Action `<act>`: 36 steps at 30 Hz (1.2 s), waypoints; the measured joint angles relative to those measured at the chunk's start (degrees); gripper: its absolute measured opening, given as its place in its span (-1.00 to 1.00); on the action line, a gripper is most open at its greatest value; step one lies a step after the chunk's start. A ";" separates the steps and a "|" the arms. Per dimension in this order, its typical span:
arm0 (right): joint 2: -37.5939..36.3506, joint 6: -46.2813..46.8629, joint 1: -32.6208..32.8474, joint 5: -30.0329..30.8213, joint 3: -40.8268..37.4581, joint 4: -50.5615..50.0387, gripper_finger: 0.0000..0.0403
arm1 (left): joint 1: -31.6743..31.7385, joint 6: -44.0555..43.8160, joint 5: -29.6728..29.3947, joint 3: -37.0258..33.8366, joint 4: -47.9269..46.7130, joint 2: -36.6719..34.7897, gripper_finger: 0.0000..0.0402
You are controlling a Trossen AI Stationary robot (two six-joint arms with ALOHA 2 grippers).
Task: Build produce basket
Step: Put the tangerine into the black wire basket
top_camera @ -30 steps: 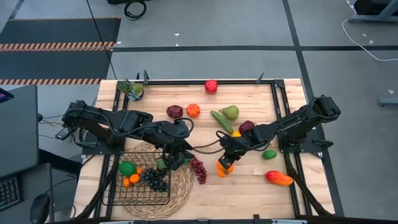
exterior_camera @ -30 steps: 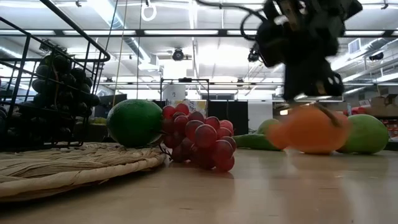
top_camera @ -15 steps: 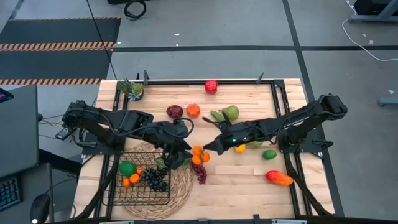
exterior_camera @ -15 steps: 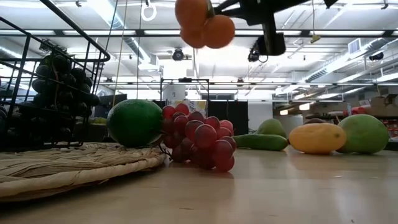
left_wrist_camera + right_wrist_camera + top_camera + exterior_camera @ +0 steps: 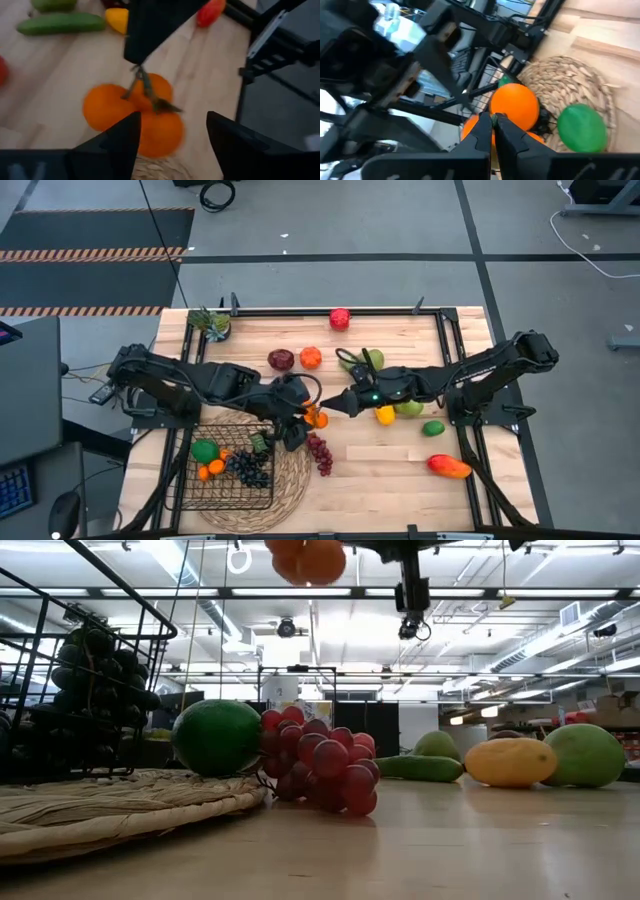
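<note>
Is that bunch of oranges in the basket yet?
Not yet. The orange bunch hangs in the air from the right gripper, shut on its stem, beside the basket.

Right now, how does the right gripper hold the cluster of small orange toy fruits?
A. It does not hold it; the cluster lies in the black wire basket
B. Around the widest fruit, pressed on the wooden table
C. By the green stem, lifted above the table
C: the right gripper pinches the stem of the orange cluster, which hangs clear of the table before the open left gripper.

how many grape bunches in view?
2. Dark grapes sit in the basket. Red grapes lie on the table by the mat's edge. Others could be hidden under the arms.
</note>
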 joint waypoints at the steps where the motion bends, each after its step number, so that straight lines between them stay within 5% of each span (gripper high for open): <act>1: 0.00 -0.02 0.02 -0.30 0.02 0.28 -0.94 | 0.00 0.44 -0.63 0.00 0.16 0.17 0.20; 10: 0.00 0.20 0.04 -1.82 -0.02 2.93 -0.94 | 0.00 6.17 -6.24 0.00 0.69 0.00 0.37; 26: 0.00 0.15 0.04 -2.92 -0.03 6.28 -0.94 | 0.42 9.27 -9.87 0.00 2.60 0.10 0.37; 36: 0.00 -1.60 0.04 -2.93 -0.04 9.91 -0.94 | 0.44 9.28 -9.85 0.00 3.16 0.10 0.04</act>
